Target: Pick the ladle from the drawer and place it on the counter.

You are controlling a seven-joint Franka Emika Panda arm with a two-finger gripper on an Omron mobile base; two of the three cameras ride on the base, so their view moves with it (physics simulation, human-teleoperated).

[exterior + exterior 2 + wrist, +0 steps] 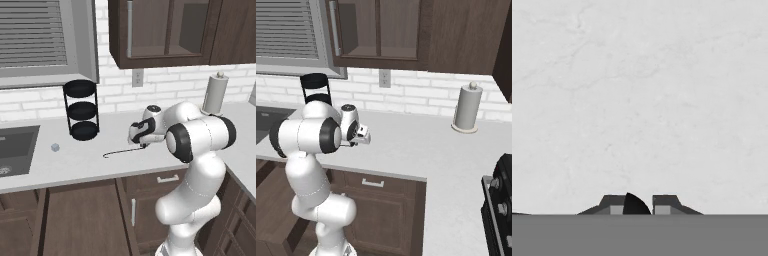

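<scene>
ladle (125, 150) is hanging low over the counter (75, 160), its thin handle reaching out level toward the sink (15, 150), hooked end leading. gripper (143, 145) is clenching the bowl end; in the hand view i'm seeing a dark sliver pinched between the fingertips (614, 204). i'm judging this as the placing step. next move is calling for a short descent, then a release. drawer below is looking open. three-tier rack (82, 110) is standing empty, as far as i can tell.
</scene>
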